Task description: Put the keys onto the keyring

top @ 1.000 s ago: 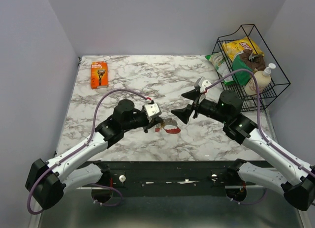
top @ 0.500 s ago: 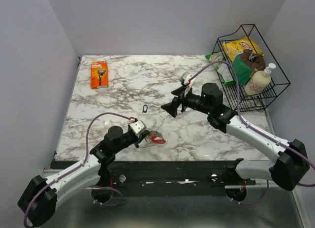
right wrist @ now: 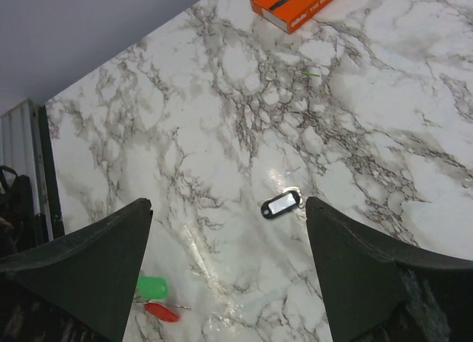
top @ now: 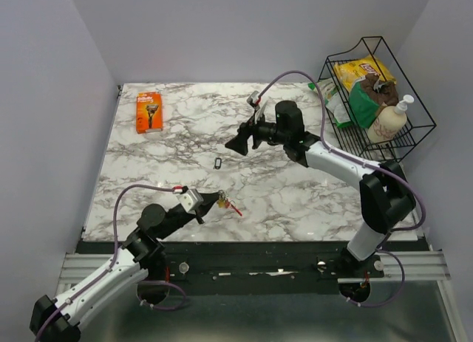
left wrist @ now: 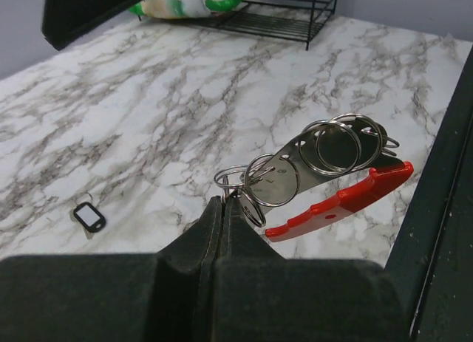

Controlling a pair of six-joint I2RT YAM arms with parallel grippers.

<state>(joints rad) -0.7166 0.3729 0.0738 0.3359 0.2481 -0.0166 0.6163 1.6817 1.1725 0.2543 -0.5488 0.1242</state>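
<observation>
White-shelled arms (top: 336, 159), black joints, purple cables (top: 295, 72); black wedge-shaped claws (top: 238, 142).

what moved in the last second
The left end effector, shut on the keys, drew back to the near edge, carrying them. The open right end effector swung leftward and farther out, near the keyring. The razor box and wire basket stayed put.

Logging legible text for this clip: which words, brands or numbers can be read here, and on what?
"Lay's": red logo on the yellow crisp bag in the black wire basket.
Orange cardboard razor box: white brand word, too small to read.
Silvery metal keys, red plastic tag, small black oblong keyring: nothing readable.
</observation>
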